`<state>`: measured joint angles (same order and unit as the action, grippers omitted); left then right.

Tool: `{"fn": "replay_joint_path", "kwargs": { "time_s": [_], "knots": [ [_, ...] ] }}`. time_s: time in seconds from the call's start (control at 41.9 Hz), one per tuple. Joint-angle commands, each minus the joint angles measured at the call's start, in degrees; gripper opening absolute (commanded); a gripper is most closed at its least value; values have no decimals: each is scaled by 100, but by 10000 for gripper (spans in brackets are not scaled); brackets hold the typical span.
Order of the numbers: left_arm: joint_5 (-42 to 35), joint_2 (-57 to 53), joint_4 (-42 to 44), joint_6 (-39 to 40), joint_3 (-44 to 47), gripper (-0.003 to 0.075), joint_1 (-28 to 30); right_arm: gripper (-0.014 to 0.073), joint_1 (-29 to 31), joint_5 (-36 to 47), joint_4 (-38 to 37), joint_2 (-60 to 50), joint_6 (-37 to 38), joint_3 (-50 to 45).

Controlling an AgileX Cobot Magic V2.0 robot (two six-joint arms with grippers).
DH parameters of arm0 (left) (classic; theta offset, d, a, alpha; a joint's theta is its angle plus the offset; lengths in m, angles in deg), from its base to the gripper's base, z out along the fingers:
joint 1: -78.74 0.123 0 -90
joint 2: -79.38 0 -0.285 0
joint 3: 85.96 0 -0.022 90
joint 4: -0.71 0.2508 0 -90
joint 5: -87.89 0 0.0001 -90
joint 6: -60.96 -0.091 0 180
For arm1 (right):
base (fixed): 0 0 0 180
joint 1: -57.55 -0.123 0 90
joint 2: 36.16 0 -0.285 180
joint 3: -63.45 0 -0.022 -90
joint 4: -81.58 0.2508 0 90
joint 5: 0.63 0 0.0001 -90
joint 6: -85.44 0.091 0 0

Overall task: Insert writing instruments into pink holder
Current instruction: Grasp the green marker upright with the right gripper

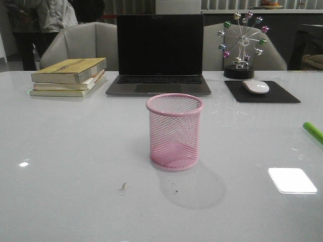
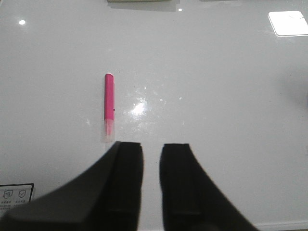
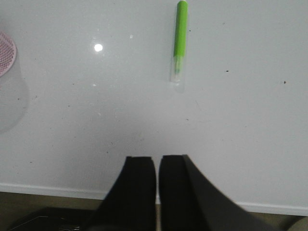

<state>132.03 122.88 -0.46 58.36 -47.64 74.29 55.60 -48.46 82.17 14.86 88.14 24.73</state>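
Observation:
The pink holder (image 1: 174, 132) stands upright and empty in the middle of the white table; a sliver of its rim (image 3: 6, 52) shows in the right wrist view. A magenta marker (image 2: 109, 102) lies flat on the table, ahead of my left gripper (image 2: 152, 144) and slightly to one side. That gripper is open by a narrow gap with nothing in it. A lime green marker (image 3: 180, 38) lies flat well ahead of my right gripper (image 3: 157, 158), whose fingers are slightly open and empty. The green marker's end (image 1: 314, 132) shows at the front view's right edge. Neither gripper appears in the front view.
Behind the holder are an open laptop (image 1: 159, 55), a stack of books (image 1: 70, 75) at the back left, and a mouse (image 1: 256, 86) on a black pad (image 1: 282, 96) beside a ferris-wheel ornament (image 1: 242, 45). The table's near edge (image 3: 57, 191) lies under my right gripper.

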Motion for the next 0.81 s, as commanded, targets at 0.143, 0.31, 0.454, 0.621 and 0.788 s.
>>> {"fn": "replay_joint_path", "kwargs": {
  "time_s": [0.143, 0.31, 0.454, 0.621, 0.788],
  "knots": [
    [-445, 40, -866, -750, -152, 582, -289, 562, 15, 406, -4, 233, -32, 164],
    [-506, 40, -1071, -1002, -152, 582, -915, 561, 19, 727, -4, 715, 56, 292],
    [-506, 40, -1098, -1022, -152, 582, -1229, 561, 19, 784, -4, 1521, 129, 685],
    [-517, 40, -1145, -1022, -152, 582, -1404, 561, 233, 797, -4, 2665, 136, 1407],
    [-516, 40, -1145, -1083, -152, 582, -1521, 561, 443, 732, -4, 3820, 131, 2124]
  ]
}}
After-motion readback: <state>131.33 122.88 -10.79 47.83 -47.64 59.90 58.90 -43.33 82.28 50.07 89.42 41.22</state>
